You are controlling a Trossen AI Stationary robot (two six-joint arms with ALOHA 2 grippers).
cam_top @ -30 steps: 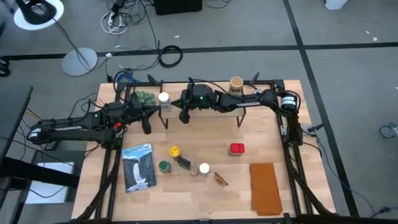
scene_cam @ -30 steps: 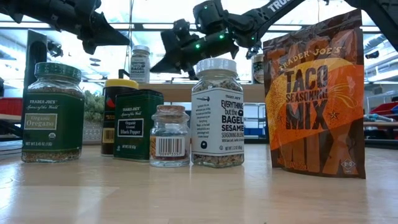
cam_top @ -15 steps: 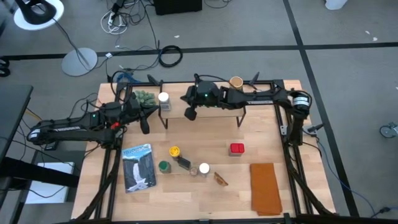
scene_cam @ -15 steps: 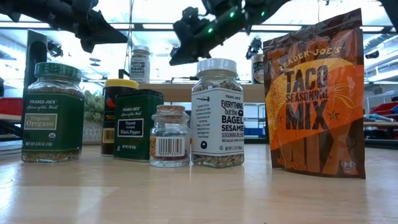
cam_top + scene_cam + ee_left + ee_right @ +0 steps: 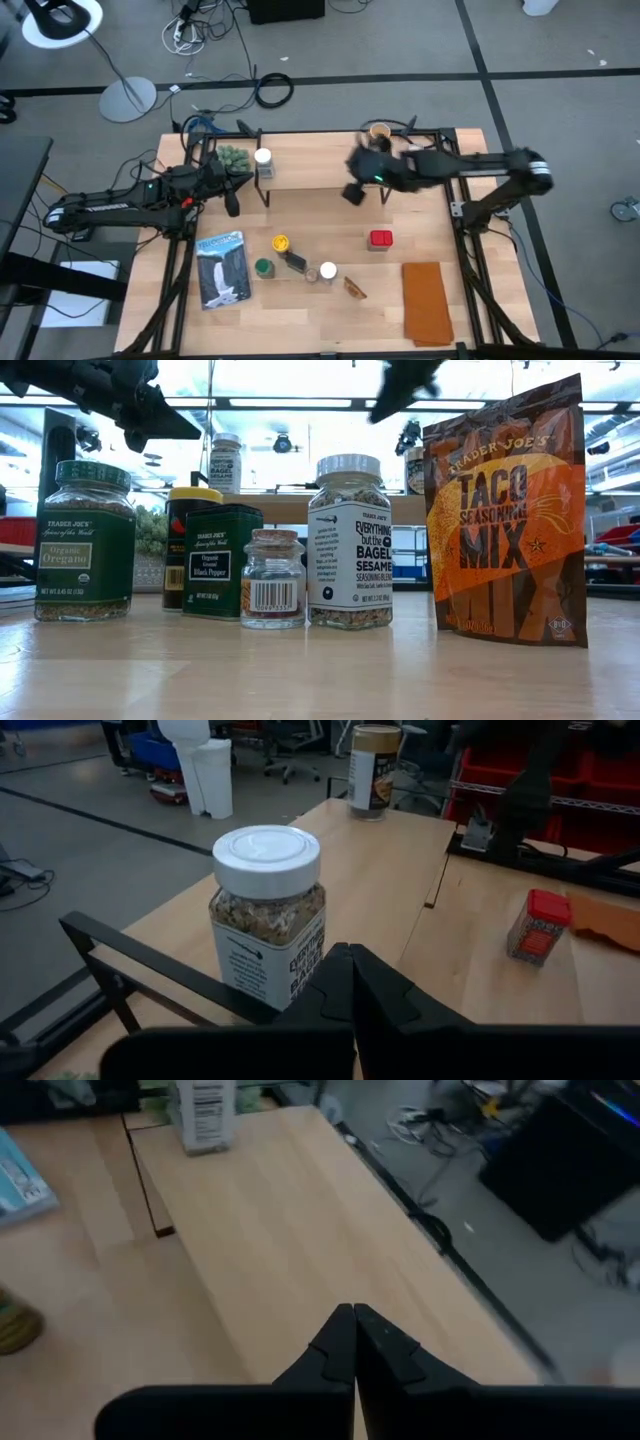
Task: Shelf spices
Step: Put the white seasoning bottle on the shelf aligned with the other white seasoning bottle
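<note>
Jars [image 5: 300, 262] wait clustered on the table before the shelf [image 5: 310, 165], where two already stand. Right gripper [image 5: 353, 193], closed and empty, hangs over its front edge; it should open wide, descend upright. Left gripper [image 5: 233, 203], closed, idles nearby

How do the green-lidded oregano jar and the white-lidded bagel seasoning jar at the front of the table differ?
The round glass oregano jar with the green lid and green label is squat and wide, while the white-lidded glass bagel sesame seasoning jar with the white label stands taller and narrower. The oregano jar is at the row's end; the bagel seasoning jar stands beside the orange taco seasoning pouch. Both stand upright on the light wooden tabletop, untouched by either end effector.
</note>
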